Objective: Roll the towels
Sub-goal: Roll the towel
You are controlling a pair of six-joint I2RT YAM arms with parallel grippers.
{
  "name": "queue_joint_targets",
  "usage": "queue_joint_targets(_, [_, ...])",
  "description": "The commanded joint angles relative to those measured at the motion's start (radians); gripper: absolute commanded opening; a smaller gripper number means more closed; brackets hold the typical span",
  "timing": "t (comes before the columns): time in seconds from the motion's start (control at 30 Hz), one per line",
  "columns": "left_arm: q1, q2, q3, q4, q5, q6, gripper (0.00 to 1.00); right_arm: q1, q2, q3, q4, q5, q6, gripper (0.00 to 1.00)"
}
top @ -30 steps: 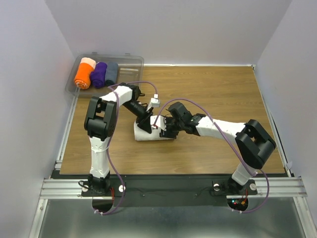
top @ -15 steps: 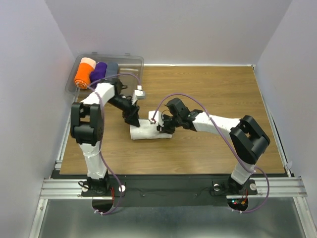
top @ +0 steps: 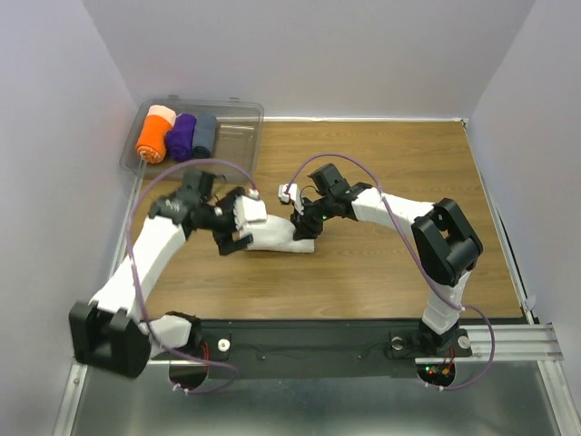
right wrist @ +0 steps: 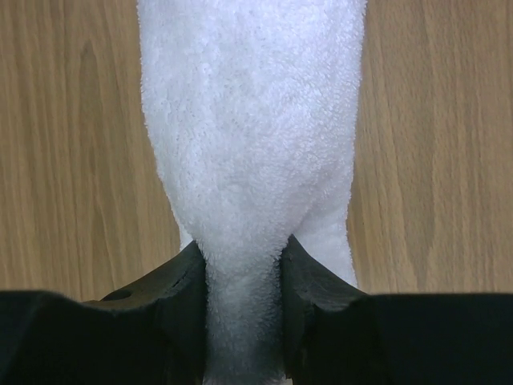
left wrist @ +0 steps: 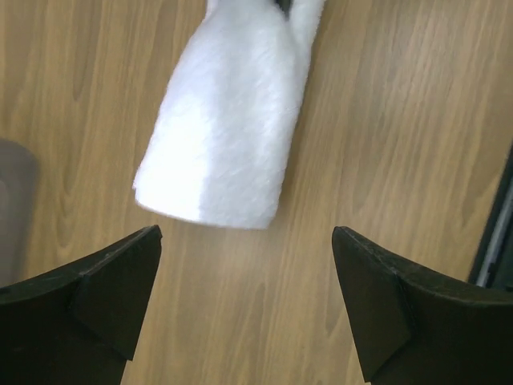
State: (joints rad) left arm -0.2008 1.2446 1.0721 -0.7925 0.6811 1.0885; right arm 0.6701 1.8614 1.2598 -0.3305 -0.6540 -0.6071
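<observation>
White arms (top: pixel 150 254), black joints (top: pixel 447 241), purple cables (top: pixel 334 155)

On the wooden table (top: pixel 390 263), the white towel (top: pixel 272 239) is laid between the left gripper (top: pixel 232 242) and the right gripper (top: pixel 302 227); a clear bin (top: pixel 238 136) is set well beyond the left.

A clear rectangular plastic bin (top: pixel 238 136) sits at the far left corner of the brown wood-grain table (top: pixel 390 173). Inside it, three rolls lie side by side: an orange towel roll (top: pixel 154 138) leftmost, a purple towel roll (top: pixel 182 136) in the middle, and a grey-blue towel roll (top: pixel 205 133) on the right.
</observation>
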Motion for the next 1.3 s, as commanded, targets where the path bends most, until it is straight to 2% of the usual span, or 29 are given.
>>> queue_joint_targets(0.0, [-0.193, -0.193, -0.179, 0.266, -0.230, -0.049, 0.99, -0.020, 0.081, 0.010, -0.191, -0.117, 0.075, 0.08])
queue_joint_targets(0.13, [-0.288, -0.306, -0.294, 0.372, -0.273, 0.005, 0.99, -0.038, 0.114, 0.047, -0.223, -0.167, 0.087, 0.08])
queue_joint_targets(0.27, [-0.402, -0.365, -0.424, 0.562, -0.394, 0.085, 0.99, -0.046, 0.162, 0.095, -0.266, -0.203, 0.083, 0.08])
queue_joint_targets(0.37, [-0.433, -0.347, -0.457, 0.588, -0.387, 0.186, 0.99, -0.050, 0.189, 0.122, -0.291, -0.226, 0.076, 0.08])
queue_joint_targets(0.63, [-0.499, -0.211, -0.457, 0.720, -0.422, 0.179, 0.99, -0.066, 0.260, 0.187, -0.340, -0.276, 0.084, 0.07])
queue_joint_targets(0.87, [-0.551, -0.194, -0.509, 0.762, -0.442, 0.200, 0.99, -0.084, 0.373, 0.262, -0.421, -0.328, 0.075, 0.07])
queue_joint_targets(1.27, [-0.568, -0.246, -0.592, 0.756, -0.431, 0.223, 0.99, -0.116, 0.502, 0.366, -0.515, -0.392, 0.053, 0.06])
